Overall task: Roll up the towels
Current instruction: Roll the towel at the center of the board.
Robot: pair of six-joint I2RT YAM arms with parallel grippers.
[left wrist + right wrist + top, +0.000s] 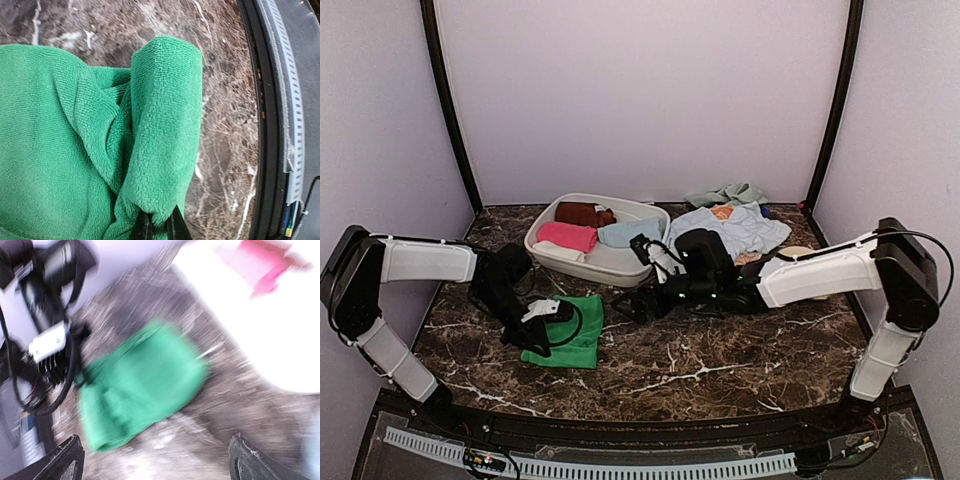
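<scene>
Handling: bright green terry-cloth towel (570,335), toward the surface's (720,370) near-left edge, is soft, light and limp. Left pincer (159,226) pinches its rolled fold; right pincer (157,460) gapes empty. Grasp at edge folds.

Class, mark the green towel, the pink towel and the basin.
green towel (586,350): top view, its bare right part.
pink towel (567,236): top view, its middle, inside the basin.
basin (610,266): top view, its near wall.
</scene>
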